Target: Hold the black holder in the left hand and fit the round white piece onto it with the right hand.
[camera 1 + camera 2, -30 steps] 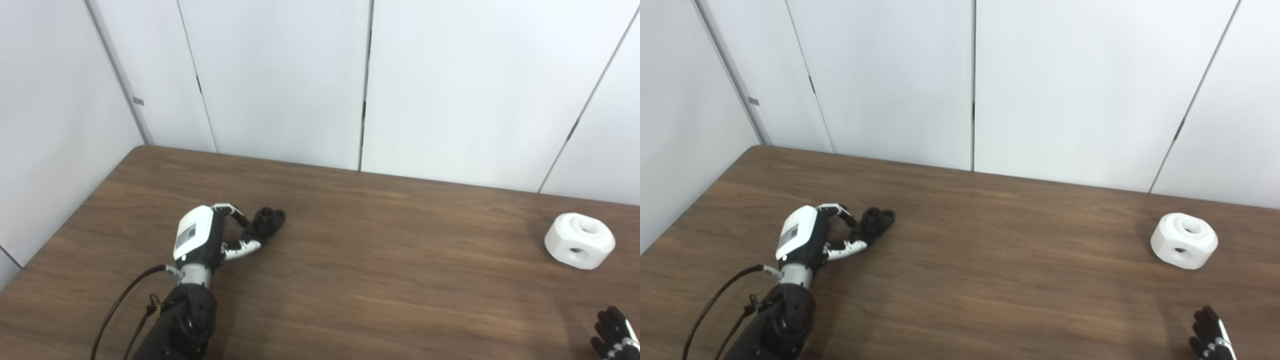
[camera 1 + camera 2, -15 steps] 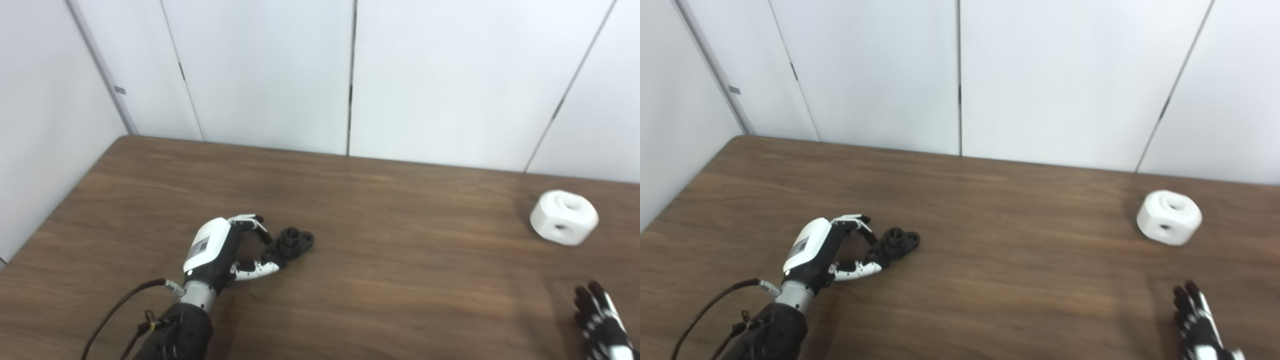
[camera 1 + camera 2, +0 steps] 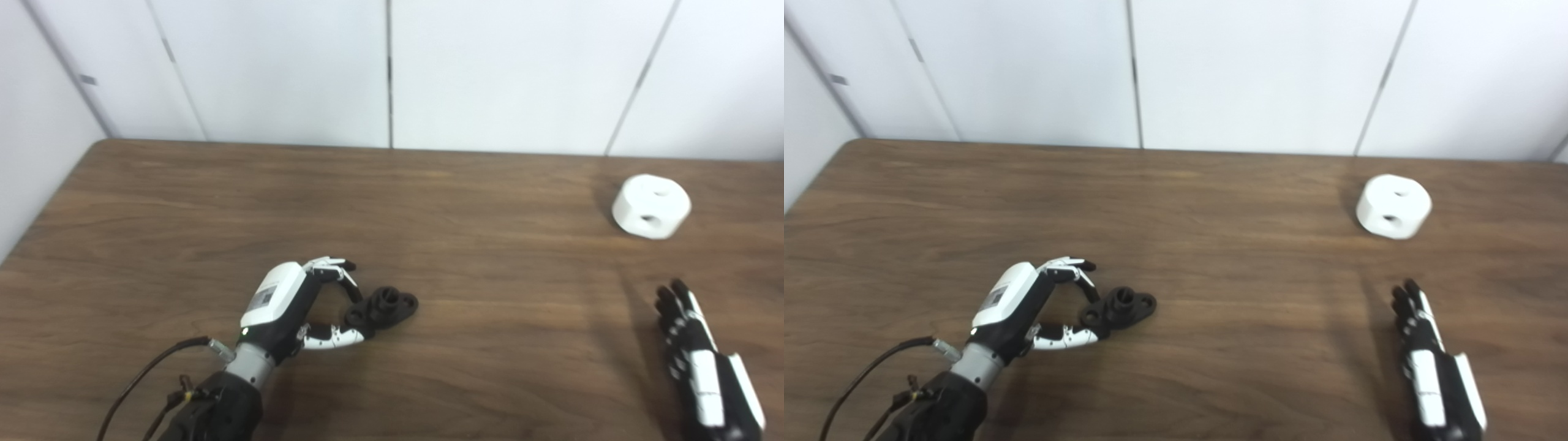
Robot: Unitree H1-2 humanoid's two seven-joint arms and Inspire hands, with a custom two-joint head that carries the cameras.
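Left eye view: lobed black holder [image 3: 383, 305], chunky round white piece [image 3: 651, 206], wood-grain table [image 3: 490, 318].

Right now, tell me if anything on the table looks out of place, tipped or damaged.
Nothing stands out. The black holder lies flat on the wooden table, pinched at its near end by the left robot hand. The round white piece sits intact at far right, with the right robot hand open, short of it.

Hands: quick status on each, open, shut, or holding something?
Left hand: fingers pinched on the black holder, which is on the table.
Right hand: open, holding nothing, short of the round white piece.
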